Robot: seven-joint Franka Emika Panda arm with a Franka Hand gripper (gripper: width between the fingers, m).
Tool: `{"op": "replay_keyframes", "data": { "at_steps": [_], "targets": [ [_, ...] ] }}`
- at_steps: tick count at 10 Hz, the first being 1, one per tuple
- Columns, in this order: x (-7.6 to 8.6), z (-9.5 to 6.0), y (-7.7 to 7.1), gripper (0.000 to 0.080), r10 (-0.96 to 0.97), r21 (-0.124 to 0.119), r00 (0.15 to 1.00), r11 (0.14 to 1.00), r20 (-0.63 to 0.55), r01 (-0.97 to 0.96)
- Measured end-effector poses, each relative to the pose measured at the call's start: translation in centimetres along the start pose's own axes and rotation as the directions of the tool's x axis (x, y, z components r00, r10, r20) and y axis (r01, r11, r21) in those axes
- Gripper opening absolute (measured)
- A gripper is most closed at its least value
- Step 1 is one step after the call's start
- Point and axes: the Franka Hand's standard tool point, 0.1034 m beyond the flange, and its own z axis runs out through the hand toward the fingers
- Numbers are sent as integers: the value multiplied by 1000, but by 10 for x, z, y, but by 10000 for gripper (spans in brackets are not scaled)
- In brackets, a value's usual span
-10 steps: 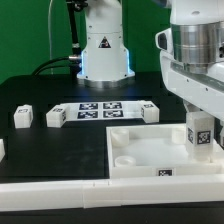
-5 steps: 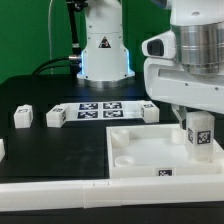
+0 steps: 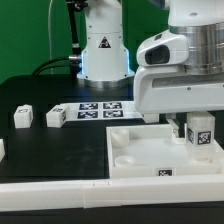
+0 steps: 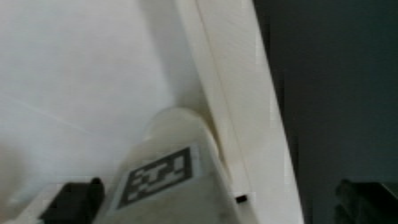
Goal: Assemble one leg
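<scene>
Nearest us, the white tabletop [image 3: 140, 162] lies on the black desk [image 3: 60, 150]. The leg [image 3: 200, 133] stands upright on it at the exterior view's 4 o'clock, where it stood before. The wrist view shows the fingers [image 4: 71, 203] spread apart, with the leg's tag between them. Over the last second the fingers have opened wider.

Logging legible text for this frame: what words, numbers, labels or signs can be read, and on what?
No words, letters or numbers are readable.
Upright leg: square black-and-white marker tag, pattern only.
Marker board: several such tags, pattern only.
Robot base: small dark mark, too blurred to read.
</scene>
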Motion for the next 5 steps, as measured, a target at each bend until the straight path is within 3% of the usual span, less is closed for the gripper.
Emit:
{"op": "replay_keyframes", "data": {
  "at_steps": [3, 5],
  "targets": [
    [1, 0, 0, 623, -68, 1, 998, 998, -3, 68],
    [1, 0, 7, 308, -66, -10, 998, 998, -3, 66]
  ]
}}
